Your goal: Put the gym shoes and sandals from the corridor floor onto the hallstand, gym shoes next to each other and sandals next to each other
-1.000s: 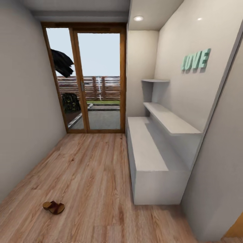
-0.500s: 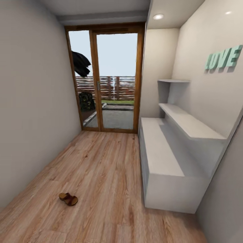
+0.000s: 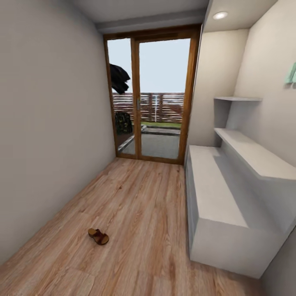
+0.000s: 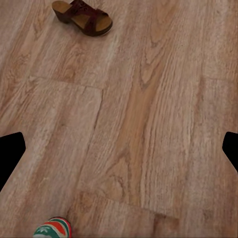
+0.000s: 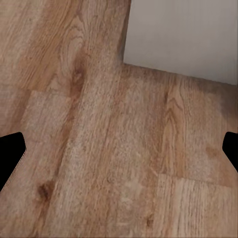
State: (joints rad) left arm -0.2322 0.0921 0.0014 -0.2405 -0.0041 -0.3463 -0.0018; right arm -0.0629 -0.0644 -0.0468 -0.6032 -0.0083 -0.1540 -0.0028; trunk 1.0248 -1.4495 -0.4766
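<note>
- Where the head view takes in the whole corridor, we see a plain grey wall (image 3: 45, 123) on the left and one dark-brown sandal (image 3: 98, 236) lying flat on the corridor floor (image 3: 139, 213), nearer that wall than the rack.
- Further right and at the far end we see a wood-framed glass door (image 3: 158, 96) with a fence and greenery behind it.
- On the right stands the hallstand (image 3: 218, 205), pale grey, its long bench top bare and its two staggered upper shelves bare as well; its right side is cut off by the picture's edge, and its open compartments face away from us.
- A green wall ornament (image 3: 291, 74) is cut by the right edge, so we cannot read it.
- The left wrist view adds what the head view lacks: the sandal (image 4: 82, 16) close up, and the red, white and green tip of a gym shoe (image 4: 53, 228), mostly cut off at the frame's edge, well apart from the sandal.
- The right wrist view gives floor planks (image 5: 99, 148) and a pale-grey base corner of the rack (image 5: 183, 34).
- In both wrist views dark finger tips sit at the frame's two sides, wide apart with nothing between them: both pincers are released.
</note>
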